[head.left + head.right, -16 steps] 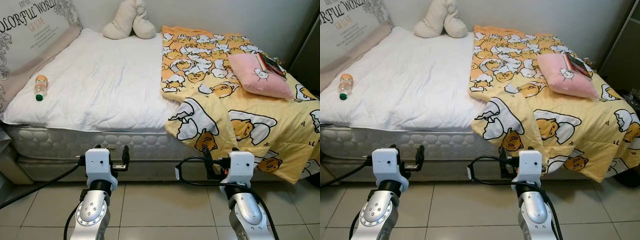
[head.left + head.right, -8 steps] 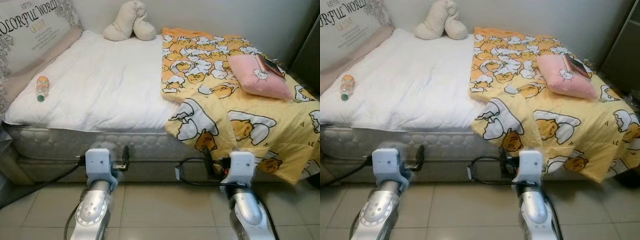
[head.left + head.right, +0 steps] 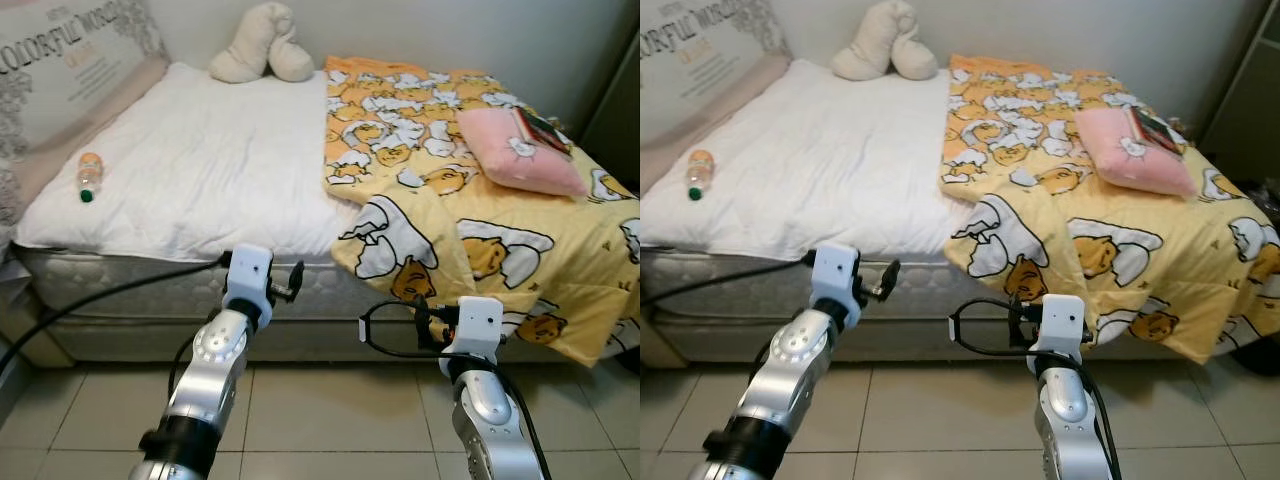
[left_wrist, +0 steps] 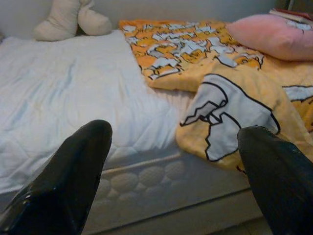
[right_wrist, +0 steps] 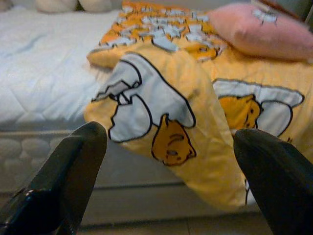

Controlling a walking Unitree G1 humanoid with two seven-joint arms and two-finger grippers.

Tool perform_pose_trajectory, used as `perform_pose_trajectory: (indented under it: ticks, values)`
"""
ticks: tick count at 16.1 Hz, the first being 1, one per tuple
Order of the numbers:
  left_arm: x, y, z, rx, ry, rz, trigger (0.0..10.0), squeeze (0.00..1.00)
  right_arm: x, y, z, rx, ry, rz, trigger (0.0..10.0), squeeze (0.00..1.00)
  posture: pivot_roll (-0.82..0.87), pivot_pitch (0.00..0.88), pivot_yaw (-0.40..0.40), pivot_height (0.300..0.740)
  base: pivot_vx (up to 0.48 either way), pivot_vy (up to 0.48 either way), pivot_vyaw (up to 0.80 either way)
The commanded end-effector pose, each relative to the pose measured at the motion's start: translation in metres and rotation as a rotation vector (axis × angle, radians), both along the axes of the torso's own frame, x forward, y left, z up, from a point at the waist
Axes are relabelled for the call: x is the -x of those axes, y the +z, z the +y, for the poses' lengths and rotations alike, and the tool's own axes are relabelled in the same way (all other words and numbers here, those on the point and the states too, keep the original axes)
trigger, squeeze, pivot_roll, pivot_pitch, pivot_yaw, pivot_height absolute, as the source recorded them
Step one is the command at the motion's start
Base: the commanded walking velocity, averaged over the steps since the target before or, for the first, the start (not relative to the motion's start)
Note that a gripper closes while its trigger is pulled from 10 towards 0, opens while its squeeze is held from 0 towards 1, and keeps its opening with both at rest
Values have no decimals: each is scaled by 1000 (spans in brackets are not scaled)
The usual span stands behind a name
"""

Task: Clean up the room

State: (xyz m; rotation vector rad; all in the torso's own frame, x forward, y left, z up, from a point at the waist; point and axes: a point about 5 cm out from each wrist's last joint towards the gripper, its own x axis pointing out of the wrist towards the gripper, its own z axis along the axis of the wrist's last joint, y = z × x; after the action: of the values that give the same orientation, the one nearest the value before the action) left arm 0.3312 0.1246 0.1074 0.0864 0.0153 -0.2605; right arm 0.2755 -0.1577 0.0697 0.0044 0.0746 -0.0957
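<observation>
From the head, the yellow blanket (image 3: 470,190) lies rumpled across the bed's right half, its folded corner nearest the right gripper (image 3: 1018,318) (left gripper (image 3: 296,282) raised beside it); both wrist views show fingers spread wide, empty.

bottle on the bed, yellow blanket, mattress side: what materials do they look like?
Bottle: looks like clear plastic with an orange label and a green cap. Yellow blanket: soft printed fabric, matte; it folds and drapes over the edge. Mattress side: quilted textile with tufted padding, probably over foam or springs.
</observation>
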Motion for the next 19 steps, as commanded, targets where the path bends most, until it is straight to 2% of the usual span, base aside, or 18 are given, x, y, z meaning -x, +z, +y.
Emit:
perform_pose_trajectory:
  ticks: [1,3,4,5,6,9,10,12,14,19]
  values:
    - [3,-8,8,-11,6,19,10000,0,-2,12,-2,46,-8,-73,10000,0,-6,0,9,740,0,0,0]
    - [29,-27,24,-80,-31,-3,10000,0,8,15,-4,55,7,-109,10000,0,-10,0,12,740,0,0,0]
    - [46,-31,32,-130,-43,-78,10000,0,18,5,-7,44,15,-88,10000,0,-8,0,6,740,0,0,0]
    - [54,-36,31,-110,-43,-71,10000,0,28,-6,-9,57,28,-62,10000,0,-2,0,-2,740,0,0,0]
    - [56,-38,27,-57,-34,-48,10000,0,37,-16,-11,42,15,-32,10000,0,5,0,-4,740,0,0,0]
    - [43,-28,19,-38,-2,-59,10000,0,34,-23,-8,46,5,0,10000,0,8,0,-9,740,0,0,0]
    - [25,-20,21,17,62,-37,10000,0,24,-21,-5,39,10,8,10000,0,8,0,-6,740,480,0,0]
    - [14,-12,21,5,65,-64,10000,0,15,-20,-6,25,3,10,10000,0,1,0,3,740,480,0,0]
    - [11,-11,23,10,82,-52,10000,0,12,-20,-8,22,-4,12,10000,0,-1,0,3,740,480,0,0]
    - [5,-8,23,20,93,-52,10000,0,14,-24,-6,39,12,30,10000,0,5,0,-6,740,480,0,580]
